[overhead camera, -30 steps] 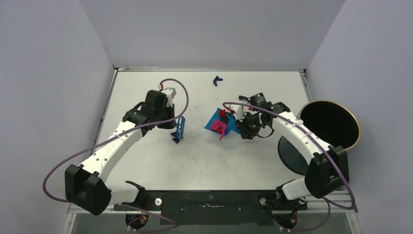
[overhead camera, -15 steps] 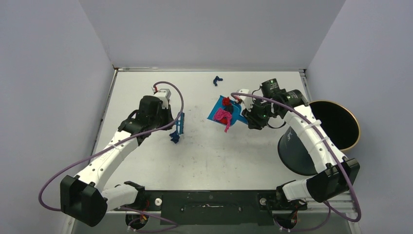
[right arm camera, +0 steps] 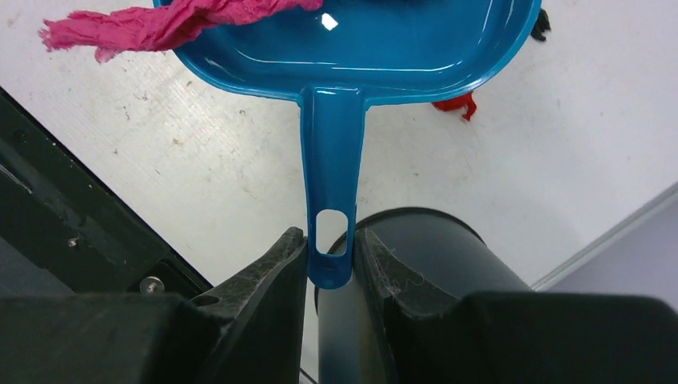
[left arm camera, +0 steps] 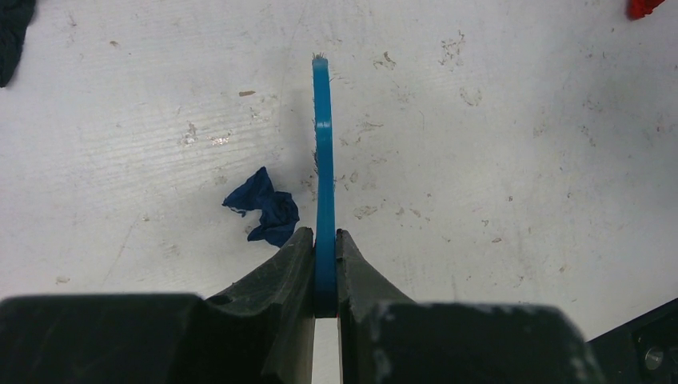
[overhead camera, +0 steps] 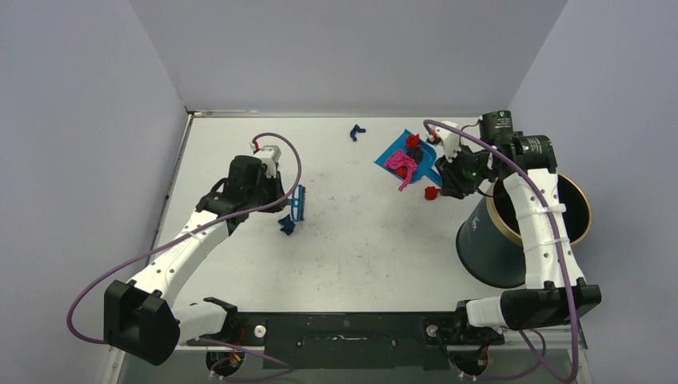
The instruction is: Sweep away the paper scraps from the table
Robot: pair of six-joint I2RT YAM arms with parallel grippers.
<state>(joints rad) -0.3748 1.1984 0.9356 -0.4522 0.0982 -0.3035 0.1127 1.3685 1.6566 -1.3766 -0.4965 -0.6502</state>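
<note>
Dustpan (right arm camera: 360, 56) now nearer bin (overhead camera: 488, 248), right hand (right arm camera: 329, 240) clamped on it; left hand (left arm camera: 324, 240) clamps brush (left arm camera: 321, 144); tilt may spill paper scraps (right arm camera: 160, 24).

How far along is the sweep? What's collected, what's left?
Done: a pink scrap and a red scrap sit in the dustpan. In hand: the right end effector holds the dustpan's handle near the bin; the left end effector grips the brush. Left: one stray red scrap and two dark blue scraps on the table.
</note>
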